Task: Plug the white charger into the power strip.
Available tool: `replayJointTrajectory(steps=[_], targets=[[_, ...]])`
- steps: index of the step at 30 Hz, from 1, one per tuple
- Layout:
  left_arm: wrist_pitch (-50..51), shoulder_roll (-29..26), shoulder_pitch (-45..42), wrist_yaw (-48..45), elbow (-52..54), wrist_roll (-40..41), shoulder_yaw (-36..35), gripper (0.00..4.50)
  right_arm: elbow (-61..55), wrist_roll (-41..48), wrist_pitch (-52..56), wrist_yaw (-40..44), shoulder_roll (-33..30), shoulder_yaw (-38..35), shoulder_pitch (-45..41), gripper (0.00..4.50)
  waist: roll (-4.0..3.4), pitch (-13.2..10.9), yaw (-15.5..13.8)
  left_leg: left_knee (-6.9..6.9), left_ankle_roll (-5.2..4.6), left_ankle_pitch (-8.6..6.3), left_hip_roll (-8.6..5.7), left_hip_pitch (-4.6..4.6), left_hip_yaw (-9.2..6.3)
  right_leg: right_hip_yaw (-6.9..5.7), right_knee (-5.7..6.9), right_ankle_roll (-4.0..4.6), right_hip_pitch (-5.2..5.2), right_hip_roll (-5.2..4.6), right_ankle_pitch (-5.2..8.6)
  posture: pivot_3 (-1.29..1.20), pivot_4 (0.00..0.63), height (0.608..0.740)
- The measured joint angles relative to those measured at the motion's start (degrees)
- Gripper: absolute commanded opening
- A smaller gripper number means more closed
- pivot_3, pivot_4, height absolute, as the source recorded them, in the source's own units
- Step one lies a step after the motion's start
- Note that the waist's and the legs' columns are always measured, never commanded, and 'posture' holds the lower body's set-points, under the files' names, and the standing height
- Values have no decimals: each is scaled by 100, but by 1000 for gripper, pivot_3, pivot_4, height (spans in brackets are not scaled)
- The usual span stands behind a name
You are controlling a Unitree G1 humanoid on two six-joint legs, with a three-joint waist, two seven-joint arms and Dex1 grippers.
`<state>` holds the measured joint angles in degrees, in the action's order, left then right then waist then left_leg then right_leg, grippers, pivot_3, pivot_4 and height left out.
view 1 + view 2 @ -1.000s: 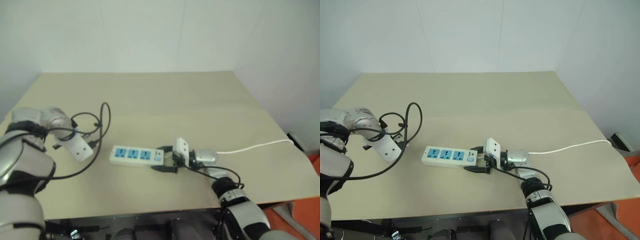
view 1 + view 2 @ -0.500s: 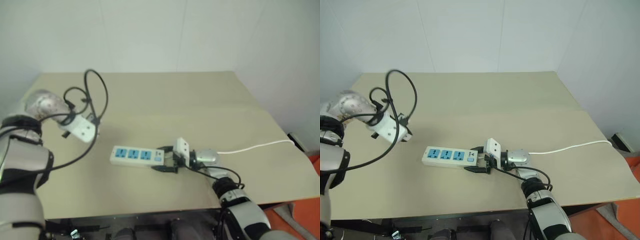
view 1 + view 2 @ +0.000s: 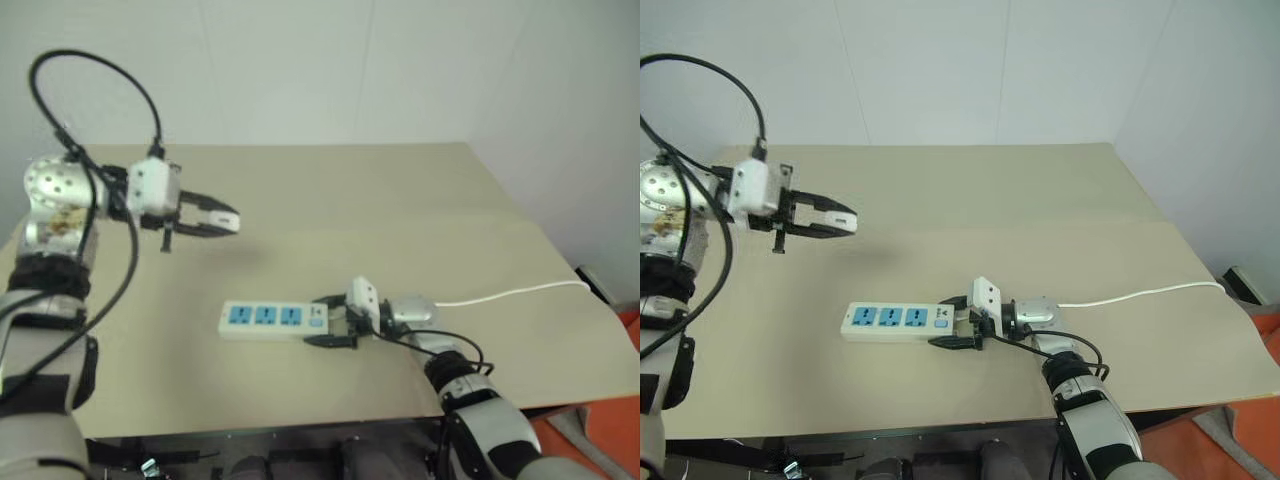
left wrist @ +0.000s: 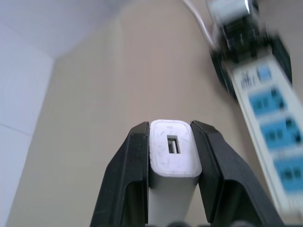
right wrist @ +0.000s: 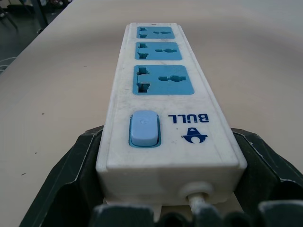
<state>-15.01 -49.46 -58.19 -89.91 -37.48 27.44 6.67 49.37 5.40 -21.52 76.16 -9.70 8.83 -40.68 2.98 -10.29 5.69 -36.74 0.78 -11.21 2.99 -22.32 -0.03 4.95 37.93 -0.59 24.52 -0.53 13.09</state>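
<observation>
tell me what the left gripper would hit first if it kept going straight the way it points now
Probably nothing nearby. The left gripper, shut on the small white boxy charger, points roughly level across the beige table, above the long white power strip with blue sockets. Depth is unclear, so this is a guess.

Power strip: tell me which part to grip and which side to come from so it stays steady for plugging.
Grip the power strip at its cord end, across the narrow width beside the switch, coming in along the table from the cord side. The bar is long, lies flat, and its three blue sockets face up, so that end hold leaves them clear. The right claw already straddles it there.
</observation>
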Motion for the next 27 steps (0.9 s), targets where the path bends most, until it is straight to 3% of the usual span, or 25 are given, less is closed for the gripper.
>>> replayJointTrajectory(steps=[8, 17, 21, 27], targets=[[2736, 289, 1428, 1343, 2349, 1279, -1112, 1028, 1, -2, -2, 122, -13, 14, 5, 3408, 0, 0, -5, -2, 0, 0, -1, 8, -3, 0, -2, 1, -8, -1, 0, 0, 150, 740], [4796, 288, 2501, 1757, 3810, 1893, -1177, 1028, 18, -2, -1, 266, -27, 67, -4, 3408, 0, 0, -2, -1, 1, -1, -2, 13, -4, -1, -5, 1, -13, 0, 1, 0, 150, 740], [5166, 3, 2534, 1337, 3927, 1859, -989, 1028, 34, -9, -1, 278, -27, 81, -17, 3408, 0, 0, -1, -1, 1, -1, -2, 16, -3, -1, -7, 3, -15, 0, 3, 0, 150, 740], [4826, 181, 2468, 714, 3612, 1472, -765, 1028, 76, -12, -1, 302, -7, 87, -45, 3408, 0, 0, -5, 0, 1, -1, -3, 17, -2, -1, -8, 4, -17, 0, 3, 0, 150, 740]])
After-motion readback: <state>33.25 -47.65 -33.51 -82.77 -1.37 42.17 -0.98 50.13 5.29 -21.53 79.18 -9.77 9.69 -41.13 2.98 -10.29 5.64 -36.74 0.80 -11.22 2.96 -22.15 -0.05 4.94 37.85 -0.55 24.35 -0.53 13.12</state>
